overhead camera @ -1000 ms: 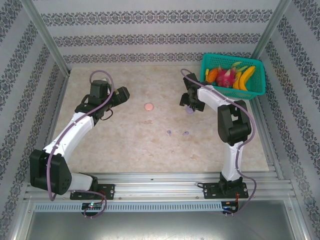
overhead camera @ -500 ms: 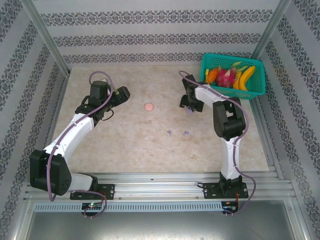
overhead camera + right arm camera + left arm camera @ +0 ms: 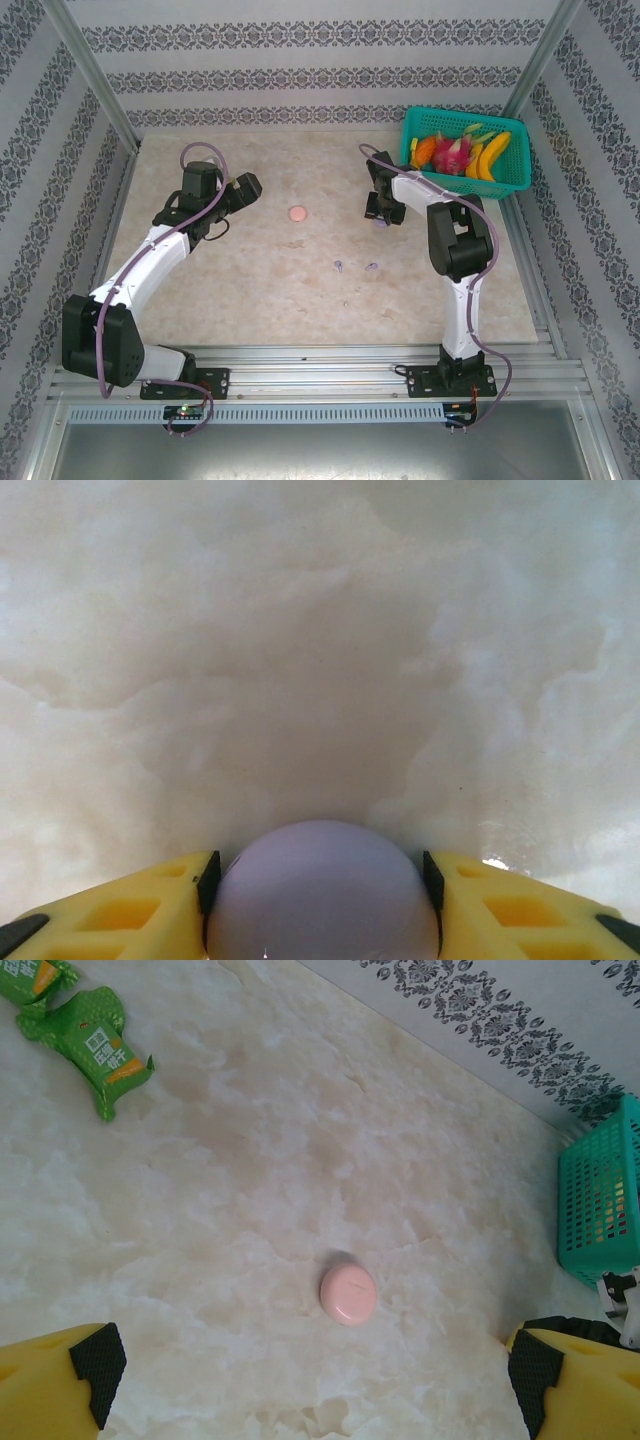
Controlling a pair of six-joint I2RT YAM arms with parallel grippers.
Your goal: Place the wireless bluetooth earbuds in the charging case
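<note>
Top view: right gripper point(image 3: 380, 212) is down on the lilac case point(image 3: 381, 223), right-of-centre and just near-left of the basket point(image 3: 512, 178). The right wrist view gives the grip: both pads point(image 3: 210, 878) sit against the sides of the lilac case point(image 3: 320, 895), right gripper point(image 3: 320, 865) clamped on it at table level.

Left gripper point(image 3: 243, 188) is raised over far-left. In its wrist view the left gripper point(image 3: 312, 1360) has jaws wide and holds nothing. The pink case point(image 3: 348, 1294) lies closed on the table ahead, and the view adds green packets point(image 3: 100, 1045) far-left.

Pink case point(image 3: 297, 214) is mid-table. Lilac earbuds point(image 3: 339, 266) lie loose nearer, well apart from both cases. Paler specks nearby are too small to tell.

Table point(image 3: 250, 290) is pale marble, with patterned walls point(image 3: 300, 80) on three sides. The basket of fruit point(image 3: 455, 152) fills the far-right corner. Near strip is open.
</note>
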